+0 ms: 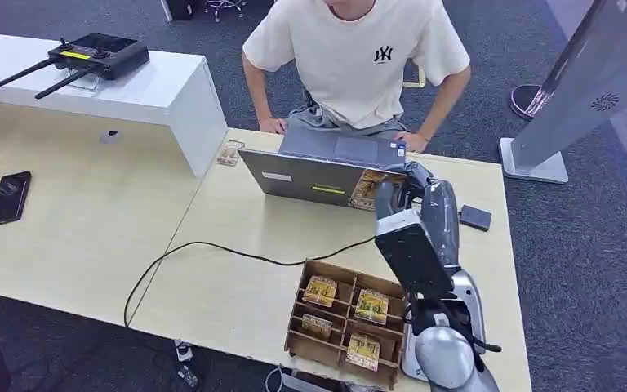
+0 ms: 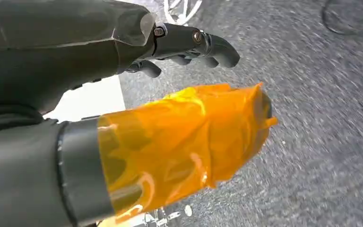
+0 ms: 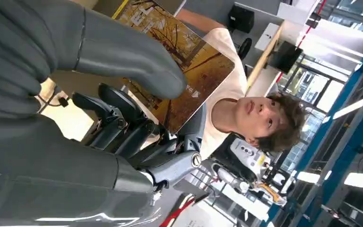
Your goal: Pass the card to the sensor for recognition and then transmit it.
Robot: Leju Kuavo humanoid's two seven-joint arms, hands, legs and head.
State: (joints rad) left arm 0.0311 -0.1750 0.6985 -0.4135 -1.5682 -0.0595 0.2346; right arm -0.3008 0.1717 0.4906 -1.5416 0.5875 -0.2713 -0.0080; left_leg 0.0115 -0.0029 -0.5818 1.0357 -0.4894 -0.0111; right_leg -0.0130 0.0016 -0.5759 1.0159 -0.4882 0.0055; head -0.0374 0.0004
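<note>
My right hand (image 1: 402, 189) is raised over the far side of the table and pinches a card (image 1: 366, 189) with a yellow autumn-tree picture, held up in the air. In the right wrist view the thumb (image 3: 123, 52) lies on the card (image 3: 189, 71) and the dark fingers sit under it. A small dark square sensor (image 1: 475, 217) lies flat on the table just right of that hand. My left hand (image 2: 123, 90) hangs over grey carpet, its thumb (image 2: 189, 137) wrapped in orange tape, fingers apart and holding nothing.
An open grey laptop (image 1: 318, 167) stands at the far edge, with a person (image 1: 359, 57) sitting behind it. A cardboard divider box (image 1: 347, 322) with several more cards sits near the front edge. A black cable (image 1: 212, 249) crosses the table. A phone (image 1: 9, 198) lies far left.
</note>
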